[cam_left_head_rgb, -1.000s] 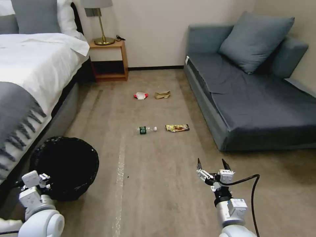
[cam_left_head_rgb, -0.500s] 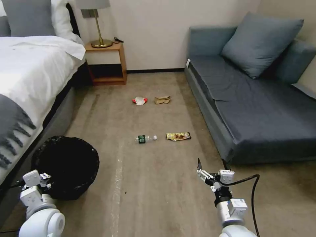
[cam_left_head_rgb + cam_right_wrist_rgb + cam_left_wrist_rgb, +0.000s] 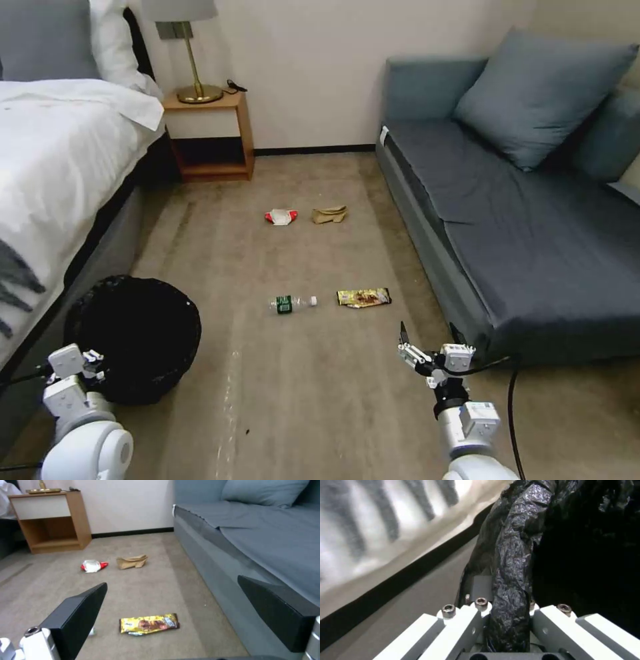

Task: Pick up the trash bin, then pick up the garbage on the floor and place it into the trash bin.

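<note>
You see the trash bin (image 3: 133,340) at about eight o'clock in the head view, low beside the bed (image 3: 60,167), its round mouth facing up and its crinkly black plastic bag draped over the rim. Your left gripper (image 3: 90,365) sits at the bin's near edge, and in the left wrist view its jaws are clenched on a bunched, glossy fold of that bag (image 3: 511,585).

Your right gripper (image 3: 430,337) hangs at about five o'clock, jaws released and wide apart over the carpet floor (image 3: 320,400), close to the front of the grey fabric sofa (image 3: 533,220).

The garbage lies on the floor ahead of you. The clear bottle (image 3: 291,304) with its dark-green label lies on its side, long axis running across the view, white cap pointing toward the sofa. Just beside the cap end, apart from it, the flat yellow-brown foil wrapper (image 3: 363,297) lies lengthwise along the same line. Farther off, toward twelve o'clock, the crumpled red-and-white wrapper (image 3: 281,217) and the creased tan paper bag (image 3: 329,215) sit side by side, near the wooden nightstand (image 3: 208,137)
</note>
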You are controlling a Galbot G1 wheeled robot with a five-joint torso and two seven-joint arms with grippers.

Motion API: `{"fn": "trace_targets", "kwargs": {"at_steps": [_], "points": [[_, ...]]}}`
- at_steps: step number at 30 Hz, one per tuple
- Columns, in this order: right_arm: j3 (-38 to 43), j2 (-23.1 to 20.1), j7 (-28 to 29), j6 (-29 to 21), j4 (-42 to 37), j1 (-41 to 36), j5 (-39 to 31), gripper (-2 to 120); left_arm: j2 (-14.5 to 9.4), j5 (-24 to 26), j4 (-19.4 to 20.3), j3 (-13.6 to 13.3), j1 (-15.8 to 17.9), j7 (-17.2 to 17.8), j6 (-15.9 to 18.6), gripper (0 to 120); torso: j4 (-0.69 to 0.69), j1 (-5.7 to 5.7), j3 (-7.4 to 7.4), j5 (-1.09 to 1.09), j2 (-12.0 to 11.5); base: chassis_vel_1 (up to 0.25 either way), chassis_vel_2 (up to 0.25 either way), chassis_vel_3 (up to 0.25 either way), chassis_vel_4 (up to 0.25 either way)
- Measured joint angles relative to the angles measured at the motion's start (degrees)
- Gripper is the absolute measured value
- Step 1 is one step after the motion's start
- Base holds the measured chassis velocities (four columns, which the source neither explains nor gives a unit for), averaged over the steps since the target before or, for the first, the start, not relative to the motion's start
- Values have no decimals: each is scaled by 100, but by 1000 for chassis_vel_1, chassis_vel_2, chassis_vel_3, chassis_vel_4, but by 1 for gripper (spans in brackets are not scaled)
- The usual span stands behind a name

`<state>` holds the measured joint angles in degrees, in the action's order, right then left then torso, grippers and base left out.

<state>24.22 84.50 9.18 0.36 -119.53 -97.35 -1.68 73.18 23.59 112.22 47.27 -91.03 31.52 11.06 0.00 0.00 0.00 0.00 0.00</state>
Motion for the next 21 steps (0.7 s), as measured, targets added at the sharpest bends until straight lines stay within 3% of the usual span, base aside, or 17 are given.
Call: {"fn": "trace_targets", "kwargs": {"at_steps": [21], "points": [[-39, 69, 12, -14, 97, 93, 117, 100, -16, 6, -127, 0, 52, 0, -50, 3, 1, 0, 0, 0, 0, -146, 154, 150, -152]]}}
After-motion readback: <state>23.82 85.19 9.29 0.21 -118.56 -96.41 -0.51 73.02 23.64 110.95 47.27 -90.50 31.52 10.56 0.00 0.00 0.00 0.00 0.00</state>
